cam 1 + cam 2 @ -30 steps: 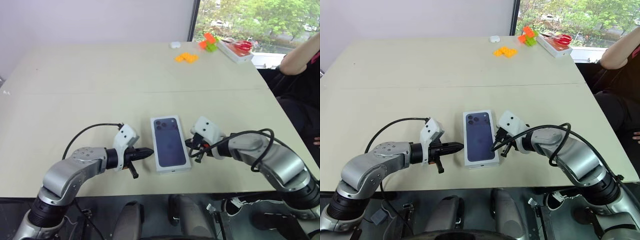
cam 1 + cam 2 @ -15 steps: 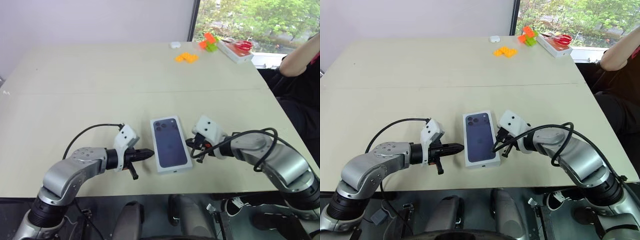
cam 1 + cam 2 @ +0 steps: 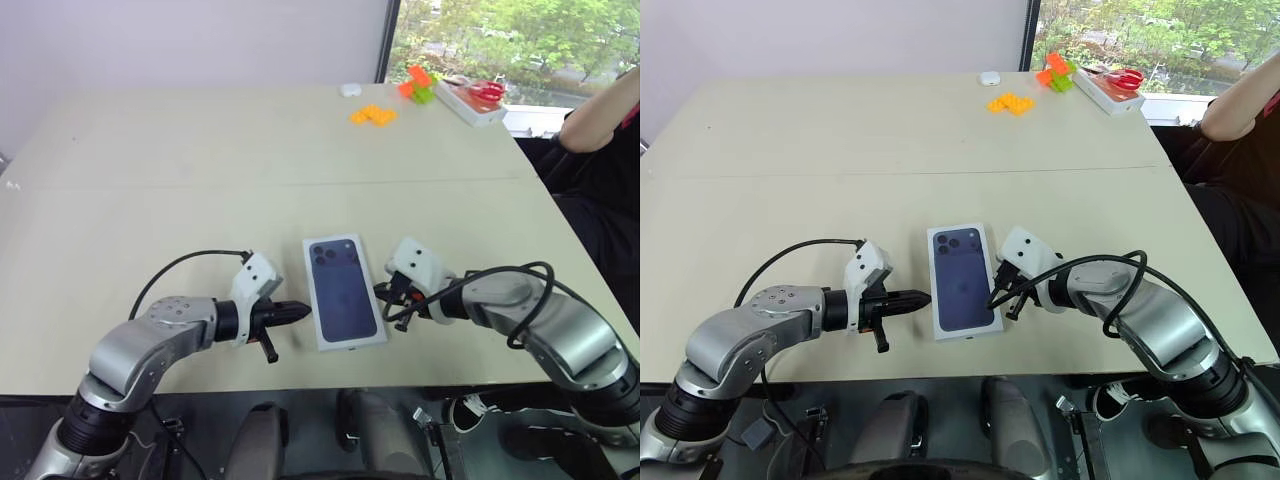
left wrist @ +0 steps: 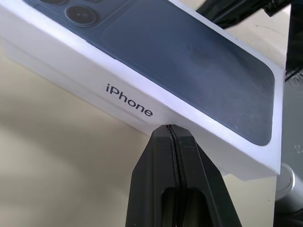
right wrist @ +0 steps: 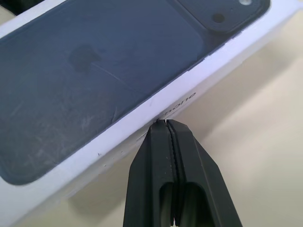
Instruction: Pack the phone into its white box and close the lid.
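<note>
Near the front edge of the counter [image 3: 150, 160], between both arms: the lid [image 3: 343, 290], closed down over the white box. Left end effector [image 3: 300, 312] and right end effector [image 3: 381, 291], both pinched shut, empty, at its long sides. Probably light, stiff, smooth; best held by those long sides.

Your two head views look forward and down over the worktop [image 3: 200, 170] from above the arms, taking in its whole width up to the far window; they share almost the same scene, slightly offset sideways. Your left wrist view sits very close behind the left end effector [image 4: 171, 130], facing one long side of the lid [image 4: 189, 71]. Your right wrist view looks along the right end effector [image 5: 165, 125] at the opposite long side, equally near.
</note>
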Robot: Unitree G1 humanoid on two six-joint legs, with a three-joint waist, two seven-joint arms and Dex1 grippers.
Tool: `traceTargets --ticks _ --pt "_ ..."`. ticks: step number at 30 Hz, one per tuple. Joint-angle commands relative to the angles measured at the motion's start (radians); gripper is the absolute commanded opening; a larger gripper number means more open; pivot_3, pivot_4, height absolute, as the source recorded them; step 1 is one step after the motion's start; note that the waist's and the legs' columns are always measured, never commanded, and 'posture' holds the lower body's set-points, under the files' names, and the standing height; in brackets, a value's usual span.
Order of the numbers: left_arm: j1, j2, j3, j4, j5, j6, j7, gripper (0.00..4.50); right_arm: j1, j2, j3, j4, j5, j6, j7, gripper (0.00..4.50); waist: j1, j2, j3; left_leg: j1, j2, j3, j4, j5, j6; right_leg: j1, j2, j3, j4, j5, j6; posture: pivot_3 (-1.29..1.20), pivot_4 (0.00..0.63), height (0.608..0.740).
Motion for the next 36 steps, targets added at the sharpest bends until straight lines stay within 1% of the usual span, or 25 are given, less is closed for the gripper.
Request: traceTargets --ticks 1,18,25,30,31,34,36 --pt "-0.015 -0.009 -0.013 -0.03 0.003 -0.023 -0.003 0.0 0.001 0.017 0.011 -0.039 0.005 -0.029 0.018 0.03 0.0 0.0 0.0 0.0 0.0 0.0 0.0 0.0 0.0 0.0 0.0 0.0 0.0 0.0 0.0 0.0 0.15 0.73" --pt "-0.013 -0.052 -0.001 0.0 0.024 -0.018 0.033 0.0 0.01 0.018 0.006 -0.037 -0.006 -0.018 0.024 0.03 0.001 0.0 0.0 0.0 0.0 0.0 0.0 0.0 0.0 0.0 0.0 0.0 0.0 0.0 0.0 0.0 0.15 0.73" --pt "-0.006 -0.052 0.011 -0.005 0.016 -0.015 0.032 0.0 0.012 0.015 0.003 -0.04 -0.007 -0.016 0.025 0.03 0.0 0.0 0.0 0.0 0.0 0.0 0.0 0.0 0.0 0.0 0.0 0.0 0.0 0.0 0.0 0.0 0.15 0.73" --pt "0.003 -0.043 0.086 -0.018 -0.046 -0.007 0.013 0.0 0.007 -0.014 -0.025 -0.036 -0.017 -0.03 0.033 0.03 0.0 0.0 0.0 0.0 0.0 0.0 0.0 0.0 0.0 0.0 0.0 0.0 0.001 0.0 0.0 0.0 0.15 0.73" --pt "0.0 -0.041 0.116 -0.016 -0.069 -0.005 0.009 0.0 0.009 -0.027 -0.039 -0.032 -0.019 -0.04 0.042 0.03 0.0 0.0 0.0 0.0 0.0 0.0 0.0 0.0 0.0 0.0 0.0 0.0 0.001 0.0 0.0 0.0 0.15 0.73" --pt "-0.044 -0.05 0.209 0.001 -0.142 0.006 0.02 0.0 0.032 -0.083 -0.098 -0.022 -0.031 -0.103 0.086 0.03 0.001 0.0 0.0 0.0 0.0 0.0 0.0 0.0 0.0 0.0 0.0 0.0 0.001 0.0 0.0 0.0 0.15 0.73" --pt "-0.087 -0.065 0.224 0.016 -0.163 0.013 0.044 0.0 0.061 -0.117 -0.136 -0.024 -0.029 -0.156 0.122 0.03 0.005 0.0 0.0 -0.001 0.0 0.0 0.001 0.0 0.0 0.0 0.0 0.0 0.001 0.0 0.0 0.0 0.15 0.73"
